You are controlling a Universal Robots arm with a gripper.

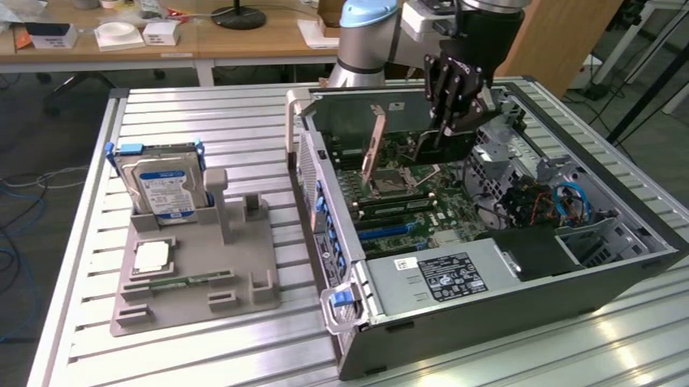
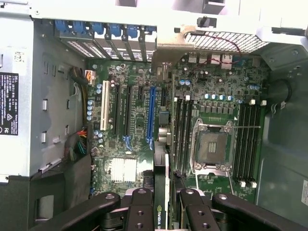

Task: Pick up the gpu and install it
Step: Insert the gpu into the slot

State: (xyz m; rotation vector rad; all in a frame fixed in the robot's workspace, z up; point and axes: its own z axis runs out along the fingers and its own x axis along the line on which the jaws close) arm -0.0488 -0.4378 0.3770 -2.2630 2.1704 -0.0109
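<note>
My gripper (image 1: 457, 122) hangs over the far part of the open computer case (image 1: 323, 201), shut on the gpu (image 1: 440, 143), which hangs dark below the fingers. In the wrist view the gpu (image 2: 166, 178) shows edge-on as a thin blade with a green-lettered label, clamped between my black fingers (image 2: 139, 207), with the gripper (image 2: 161, 197) above the motherboard (image 2: 211, 91). The card's edge lies between the long blue slot (image 2: 151, 115) and the memory slots beside the bare processor socket (image 2: 211, 147), held above the board and apart from it.
A grey holder (image 1: 194, 282) at the exterior view's left carries a silver hard drive (image 1: 161, 189), a small square chip (image 1: 151, 256) and a green memory stick (image 1: 177, 282). A power supply (image 1: 441, 274), cables (image 1: 565, 201) and a brownish upright strip (image 1: 375, 149) crowd the case.
</note>
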